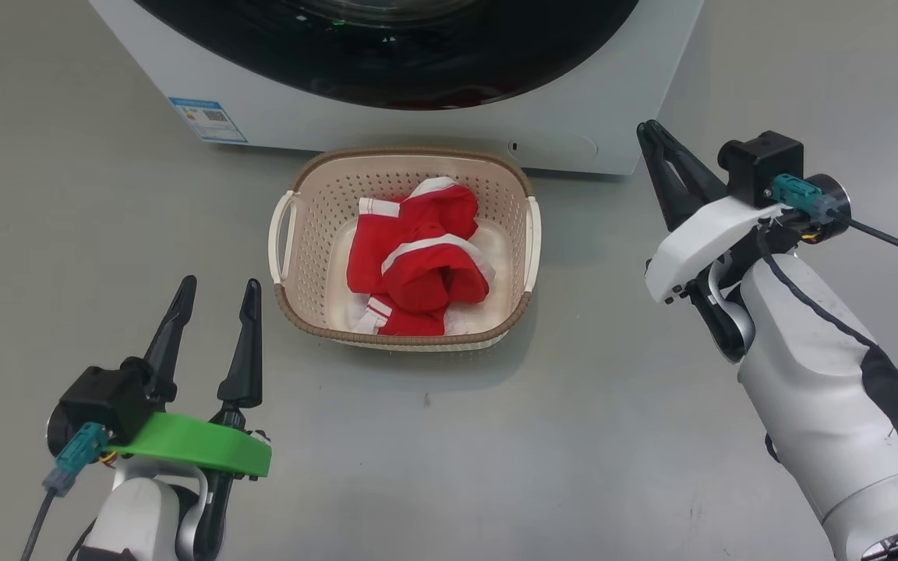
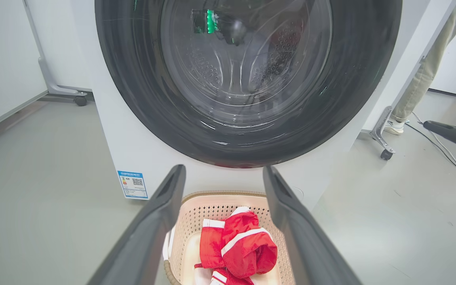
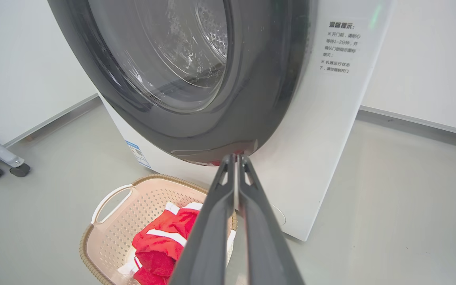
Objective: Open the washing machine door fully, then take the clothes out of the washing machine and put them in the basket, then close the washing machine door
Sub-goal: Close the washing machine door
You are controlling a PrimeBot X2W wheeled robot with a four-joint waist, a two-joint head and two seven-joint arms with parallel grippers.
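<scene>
While left end effector (image 1: 220, 284) gapes, right end effector (image 1: 648, 131) sits pinched.

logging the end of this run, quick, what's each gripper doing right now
Left gripper: open, holding nothing.
Right gripper: shut, fingers pressed together, holding nothing.

A smooth grey floor (image 2: 34, 190) is seen beneath the left claw (image 2: 224, 171). To the left beyond it, a white wall (image 2: 2, 59) and a castered frame leg (image 2: 63, 90) are seen; to the right, a cable (image 2: 449, 155) is laid beside a person's leg (image 2: 426, 71).
</scene>
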